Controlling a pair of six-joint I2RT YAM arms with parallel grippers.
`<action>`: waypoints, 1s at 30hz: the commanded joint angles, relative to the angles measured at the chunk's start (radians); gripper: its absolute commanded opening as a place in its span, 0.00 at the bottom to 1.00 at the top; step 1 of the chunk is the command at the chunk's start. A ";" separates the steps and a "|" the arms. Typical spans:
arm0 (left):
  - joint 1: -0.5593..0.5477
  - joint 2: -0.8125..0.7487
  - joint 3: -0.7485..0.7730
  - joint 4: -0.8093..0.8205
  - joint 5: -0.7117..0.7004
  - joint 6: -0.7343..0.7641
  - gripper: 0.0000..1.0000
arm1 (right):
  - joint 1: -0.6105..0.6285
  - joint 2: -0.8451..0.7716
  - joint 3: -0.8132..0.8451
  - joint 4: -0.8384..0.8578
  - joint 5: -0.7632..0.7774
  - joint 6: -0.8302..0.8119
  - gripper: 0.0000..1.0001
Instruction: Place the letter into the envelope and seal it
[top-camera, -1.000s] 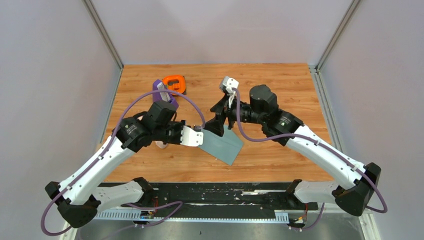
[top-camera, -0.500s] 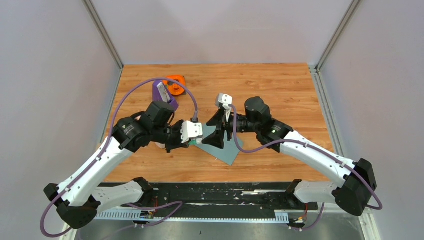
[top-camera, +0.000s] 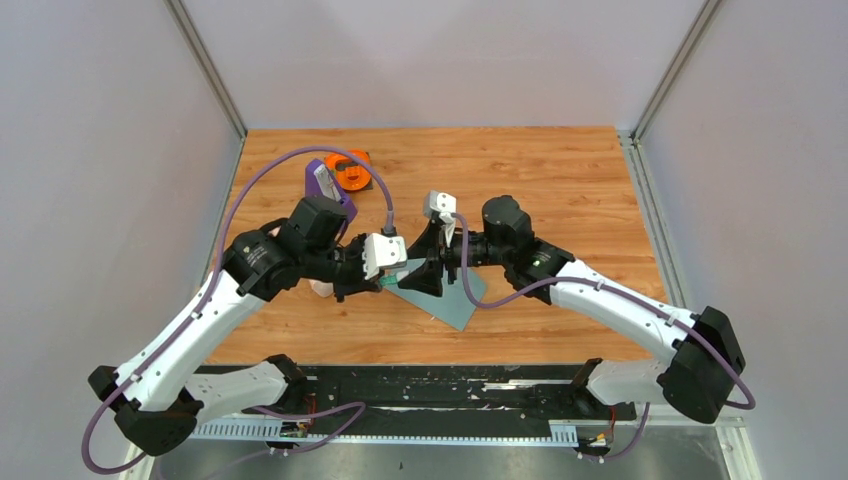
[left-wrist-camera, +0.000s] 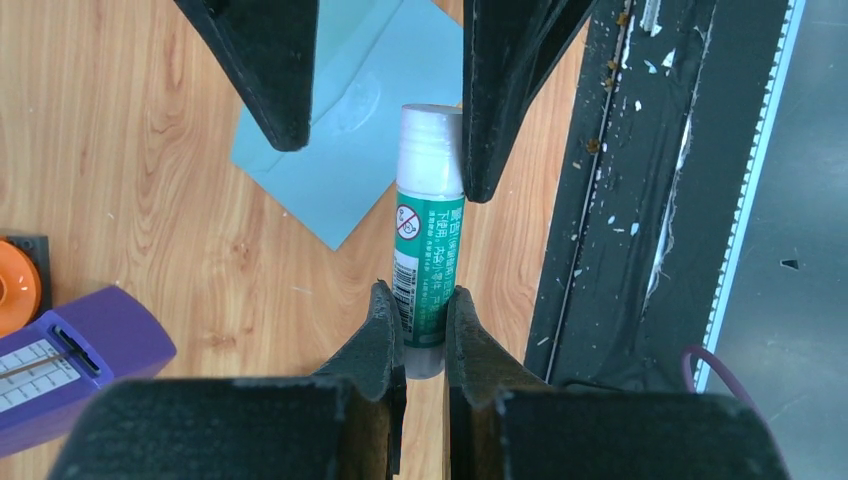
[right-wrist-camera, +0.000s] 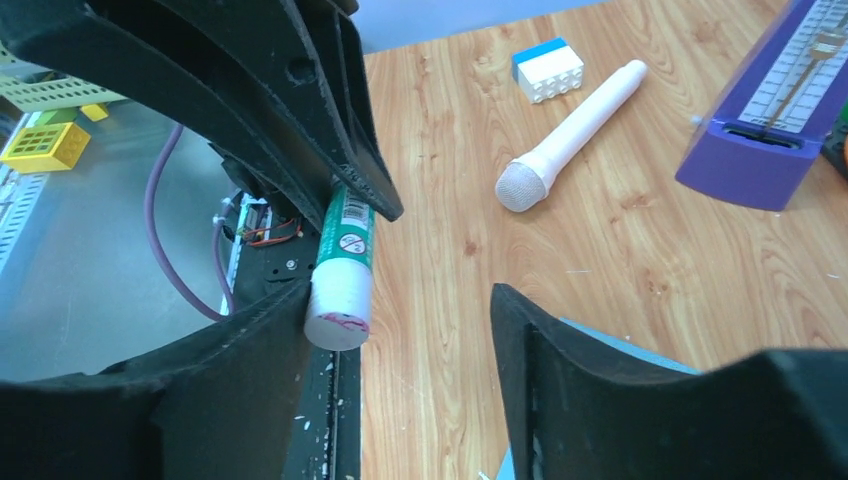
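Observation:
The grey-teal envelope (top-camera: 458, 297) lies flat on the wooden table, also in the left wrist view (left-wrist-camera: 340, 150). The letter is not in view. My left gripper (top-camera: 393, 279) (left-wrist-camera: 420, 296) is shut on the lower end of a glue stick (left-wrist-camera: 428, 240) with a green label and white cap, held above the envelope's left corner. My right gripper (top-camera: 424, 277) (right-wrist-camera: 400, 300) is open, its fingers on either side of the stick's cap. The cap (right-wrist-camera: 340, 300) rests against one right finger; the other stands well apart.
A purple box (top-camera: 328, 185) and an orange tape roll (top-camera: 351, 169) sit at the back left. A white microphone-shaped object (right-wrist-camera: 570, 135) and a white-and-blue block (right-wrist-camera: 548, 70) lie left of the envelope. The black rail (left-wrist-camera: 640, 200) runs along the table's near edge.
My right gripper has moved left and lower until its open fingers straddle the glue stick's cap. My left gripper has shifted slightly toward the near edge and turned, still holding the stick.

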 joint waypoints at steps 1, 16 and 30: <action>0.007 0.003 0.047 0.027 0.030 -0.032 0.00 | 0.009 0.003 0.052 0.040 -0.022 -0.008 0.57; 0.061 -0.032 -0.072 -0.012 -0.141 0.140 0.00 | -0.107 -0.058 0.018 -0.110 0.058 -0.063 0.00; 0.187 -0.019 -0.112 0.017 -0.140 0.196 0.00 | -0.515 0.176 0.080 -0.629 0.557 0.152 0.00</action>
